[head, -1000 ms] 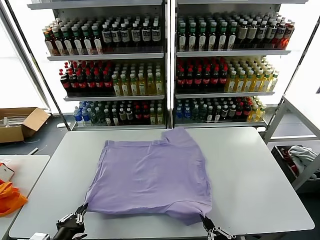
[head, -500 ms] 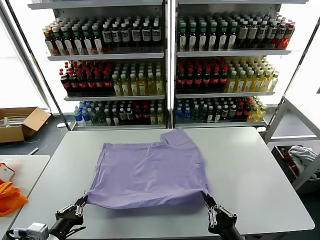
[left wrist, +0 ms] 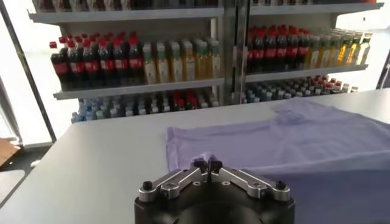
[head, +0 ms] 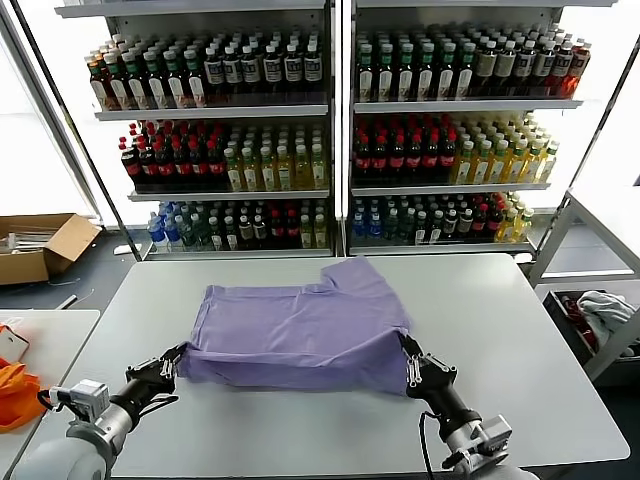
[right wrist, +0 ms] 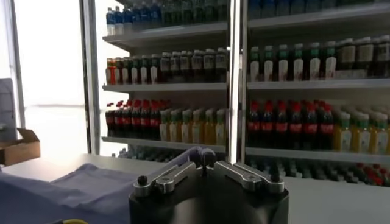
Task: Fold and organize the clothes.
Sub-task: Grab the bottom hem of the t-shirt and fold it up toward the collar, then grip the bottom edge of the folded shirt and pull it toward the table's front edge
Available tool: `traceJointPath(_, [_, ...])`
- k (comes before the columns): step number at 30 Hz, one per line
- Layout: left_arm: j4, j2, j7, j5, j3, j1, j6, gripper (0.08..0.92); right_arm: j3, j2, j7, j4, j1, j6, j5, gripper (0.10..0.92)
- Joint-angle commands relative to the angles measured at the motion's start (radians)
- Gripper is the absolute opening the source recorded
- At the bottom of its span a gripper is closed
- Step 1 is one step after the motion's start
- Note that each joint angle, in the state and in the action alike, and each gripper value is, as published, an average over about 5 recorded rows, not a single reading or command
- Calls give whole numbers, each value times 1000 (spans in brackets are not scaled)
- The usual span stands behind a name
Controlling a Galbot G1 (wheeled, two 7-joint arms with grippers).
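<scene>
left gripper [head: 176, 361] clamps T-shirt [head: 300, 335] near-left corner | right gripper [head: 405, 355] clamps near-right corner | table [head: 500, 330] centre

T-shirt [head: 300, 335]: soft matt lavender cloth, lightly creased. Table [head: 510, 340] beneath it: smooth matt grey top.

Both arms reach in from the frame's bottom corners, the left tool [head: 172, 364] and the right tool [head: 408, 352] each pinched tight, pointing inward.

Left claw [left wrist: 208, 163] pinches lavender T-shirt [left wrist: 292, 141] (bottle shelves [left wrist: 140, 61] behind).
</scene>
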Motion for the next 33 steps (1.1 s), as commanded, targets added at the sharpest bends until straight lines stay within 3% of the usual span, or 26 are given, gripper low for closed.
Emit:
traceJointPath(1, [251,29,3,-8,106,-223,3,85,-92,-9,7,-204,213,-73,0,114])
traceJointPath(7, [248,-13,-7,0,72,-204,5,125,-103,8,8,-209,209,-109,-37,222])
traceJointPath(17, [100,-67,-48,31,-6,-6,9,411,20,11,92,9,-44,-174,-59,517])
traceJointPath(26, [134,-123,-48,32,41,0,8,671,28,42,179,73,-192,-244,-113,769])
traceJointPath(30, [153,-139,-48,22,56,-29,18,774,11,53,226,35,-169,-259,-73,817])
traceJointPath(33, [165,-141,-45,23,60,-40,26,767,-1,58,245,3,-133,-272,-32,781])
